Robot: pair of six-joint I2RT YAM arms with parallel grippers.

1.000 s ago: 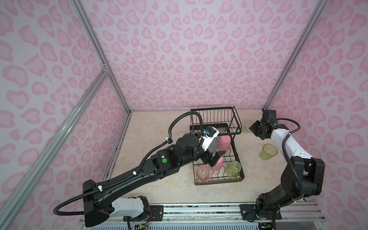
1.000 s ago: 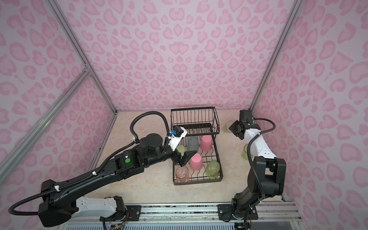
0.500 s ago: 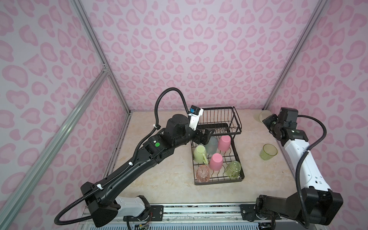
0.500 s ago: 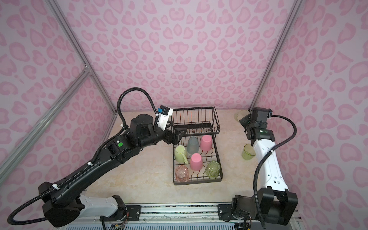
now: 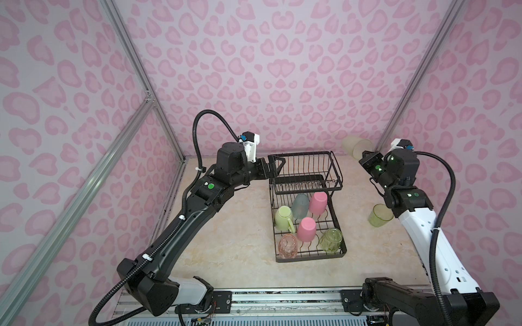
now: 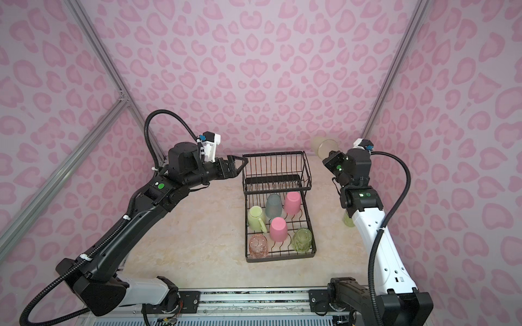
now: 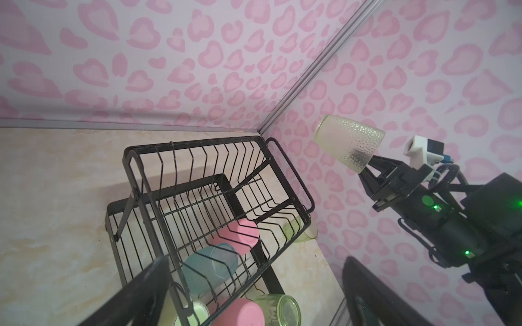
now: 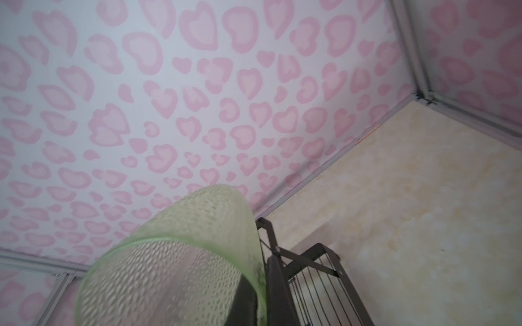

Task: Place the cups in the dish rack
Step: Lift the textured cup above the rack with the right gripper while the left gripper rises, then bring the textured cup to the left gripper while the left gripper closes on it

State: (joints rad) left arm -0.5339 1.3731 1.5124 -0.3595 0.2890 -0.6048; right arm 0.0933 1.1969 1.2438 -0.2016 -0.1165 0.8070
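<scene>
The black wire dish rack (image 5: 310,258) stands mid-table. Its lower tray holds a pale-green mug (image 5: 283,217), a teal tumbler (image 5: 300,206), two pink tumblers (image 5: 318,202), a clear pink glass (image 5: 288,246) and a clear green glass (image 5: 331,240). Its raised basket (image 5: 336,169) is empty. My right gripper (image 5: 365,156) is shut on the rim of the frosted whitish tumbler (image 5: 356,146) (image 8: 175,259), held in the air at the back right, one finger inside it. My left gripper (image 5: 275,166) hangs open and empty at the basket's left end.
Another clear green glass (image 5: 380,215) lies on the table right of the rack, beside my right arm. Pink-patterned walls close the table in at the back and on both sides. Bare tabletop (image 5: 240,225) lies left of the rack.
My left gripper has drawn back from over the lower tray to the raised basket's left end. My right gripper has risen with the whitish tumbler, which now hangs above the table.
</scene>
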